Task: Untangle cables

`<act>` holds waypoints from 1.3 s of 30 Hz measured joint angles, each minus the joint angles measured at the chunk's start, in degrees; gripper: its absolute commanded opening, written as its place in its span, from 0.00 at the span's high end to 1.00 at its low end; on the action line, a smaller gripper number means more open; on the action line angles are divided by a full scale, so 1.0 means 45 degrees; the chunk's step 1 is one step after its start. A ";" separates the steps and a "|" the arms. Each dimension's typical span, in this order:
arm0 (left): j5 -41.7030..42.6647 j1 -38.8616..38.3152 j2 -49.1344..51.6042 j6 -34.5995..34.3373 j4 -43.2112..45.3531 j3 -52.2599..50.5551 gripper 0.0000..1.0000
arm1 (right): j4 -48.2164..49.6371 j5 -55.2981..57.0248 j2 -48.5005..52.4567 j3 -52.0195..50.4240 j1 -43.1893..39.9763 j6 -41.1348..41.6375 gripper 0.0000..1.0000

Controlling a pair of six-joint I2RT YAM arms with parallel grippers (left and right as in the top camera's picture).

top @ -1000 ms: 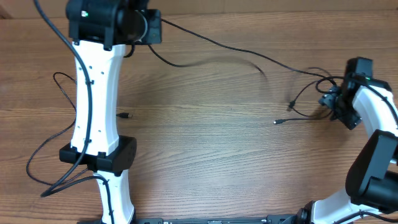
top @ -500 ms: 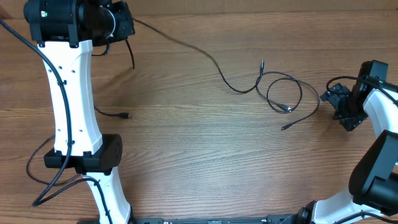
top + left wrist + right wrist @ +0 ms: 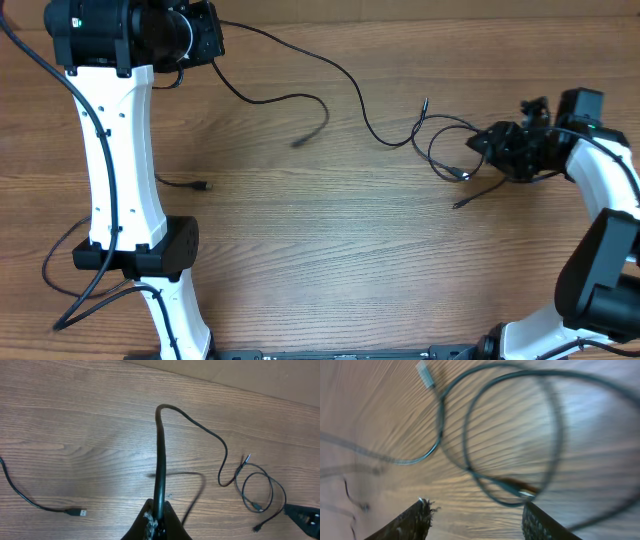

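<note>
My left gripper (image 3: 203, 38) at the far left is shut on a thin black cable (image 3: 340, 75). In the left wrist view the jaws (image 3: 159, 516) pinch this cable (image 3: 161, 450), which rises and curves right toward the coiled loops (image 3: 257, 492). A free length (image 3: 300, 100) droops from the grip and ends blurred above the table. The loops (image 3: 455, 150) lie right of centre with small plugs (image 3: 458, 205) around them. My right gripper (image 3: 490, 143) hovers at their right edge. Its fingers (image 3: 415, 520) stand apart with nothing between them, and the loops (image 3: 510, 435) lie just ahead.
A separate cable with a USB plug (image 3: 200, 185) lies left of centre, seen also in the left wrist view (image 3: 75, 511). The left arm's white link (image 3: 120, 150) spans the left side, with thick fixed wires (image 3: 60, 270) beside its base. The right arm's base (image 3: 600, 290) fills the near right corner.
The right gripper has moved left up to the loops, its jaws narrower than before. The cable's free length has swung out right of the left gripper, which shifted slightly.
</note>
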 measured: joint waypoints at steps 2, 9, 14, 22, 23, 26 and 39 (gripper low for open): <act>0.0000 0.0000 0.0000 0.0000 0.0000 0.0000 0.96 | 0.0189 0.0102 0.0000 -0.0005 0.0670 -0.0413 0.51; 0.0000 0.0000 0.0000 0.0053 -0.0092 0.0005 0.96 | 0.1642 0.2594 0.0000 -0.0005 0.3109 -0.1166 0.49; 0.0000 0.0000 0.0000 0.0209 -0.0243 0.0000 0.96 | 0.2443 0.4459 0.0015 -0.0005 0.4503 -0.1622 0.45; 0.0209 0.0000 0.0000 0.0238 -0.0253 0.0000 0.96 | 0.3060 0.5935 0.0627 -0.0005 0.5032 -0.2399 0.48; 0.0243 0.0000 0.0000 0.0243 -0.0248 0.0005 0.96 | 0.3079 0.5999 0.0753 -0.0005 0.5032 -0.2472 0.51; 0.0272 -0.0063 0.0000 0.0238 -0.0253 0.0000 0.96 | 0.3181 0.6067 0.1156 -0.0005 0.5032 -0.2550 0.57; 0.0330 -0.0253 0.0000 0.0238 -0.0253 0.0005 0.96 | 0.3245 0.5629 0.2327 -0.0005 0.5032 -0.2735 0.75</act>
